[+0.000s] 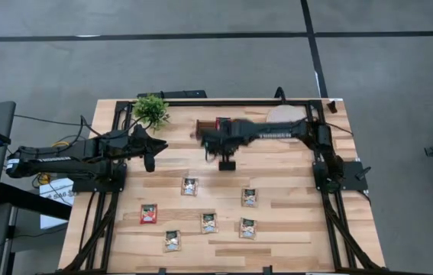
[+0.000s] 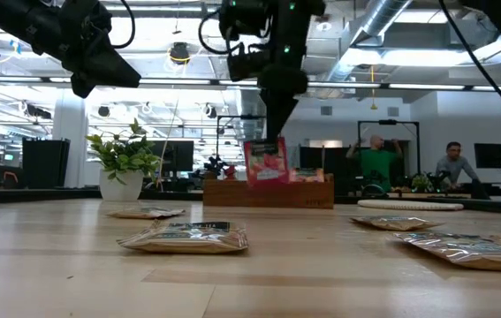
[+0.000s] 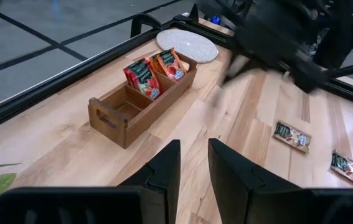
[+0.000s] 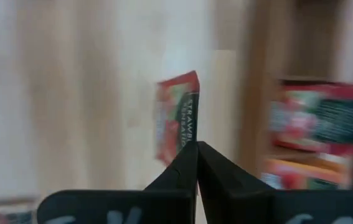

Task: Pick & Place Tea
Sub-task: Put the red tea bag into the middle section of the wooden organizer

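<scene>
On the pale wood table (image 1: 292, 198), my right gripper (image 4: 195, 149) pinches a red tea sachet (image 4: 177, 118) by its edge, aloft beside the wooden tray (image 3: 126, 109). It looks light, floppy and slick, so I judge an edge grip best. My left gripper (image 3: 192, 165) waits near the plant (image 1: 151, 109), fingers slightly apart, empty.

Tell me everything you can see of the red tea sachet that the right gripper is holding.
The red sachet is small, flat and glossy, with green print and white lettering along one edge. It hangs upright, pinched at one edge between the shut fingers of the right gripper, above the table and near the wooden tray. Nothing else touches it.
</scene>
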